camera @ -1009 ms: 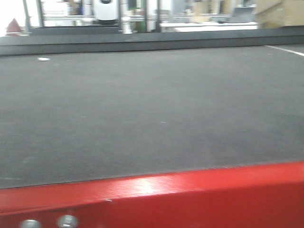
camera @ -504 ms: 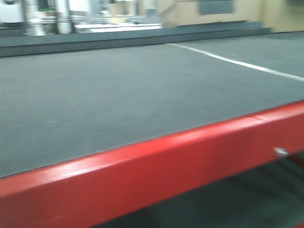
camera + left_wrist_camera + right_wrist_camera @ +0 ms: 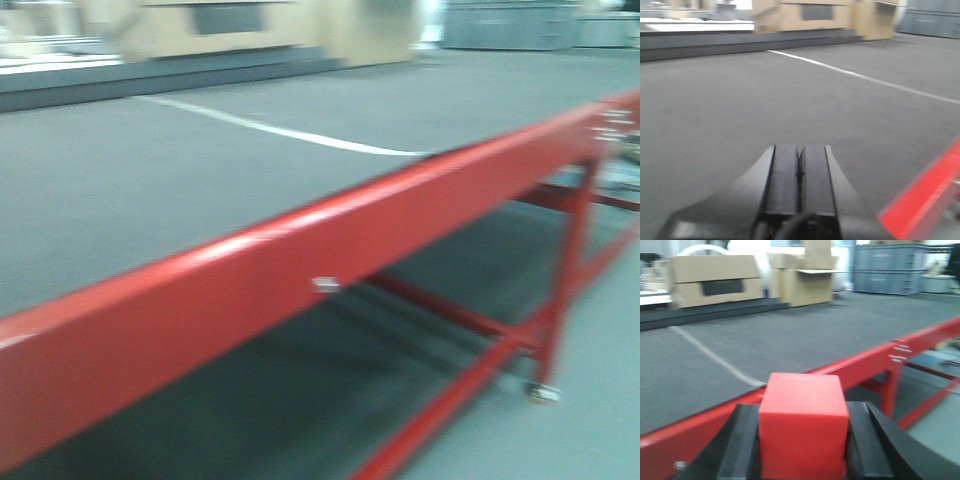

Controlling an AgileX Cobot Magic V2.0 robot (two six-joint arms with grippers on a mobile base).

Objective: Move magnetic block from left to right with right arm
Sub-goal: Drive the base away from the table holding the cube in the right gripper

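Note:
The magnetic block (image 3: 804, 425), a bright-red cube, fills the lower middle of the right wrist view. My right gripper (image 3: 804, 440) is shut on it, a black finger pressed to each side. It hangs near the red table edge (image 3: 850, 365). In the left wrist view my left gripper (image 3: 800, 172) is shut with nothing between its fingers, low over the grey table top (image 3: 740, 100). Neither gripper nor the block shows in the front view.
The red table rail (image 3: 300, 250) runs across the front view, with a red leg (image 3: 565, 260) and floor below it. A white line (image 3: 270, 130) crosses the grey top. Cardboard boxes (image 3: 715, 277) and grey crates (image 3: 890, 272) stand beyond the far edge.
The front view has swung right along the table. The white line has slid left, and a joint in the rail, a leg and the floor have come into sight.

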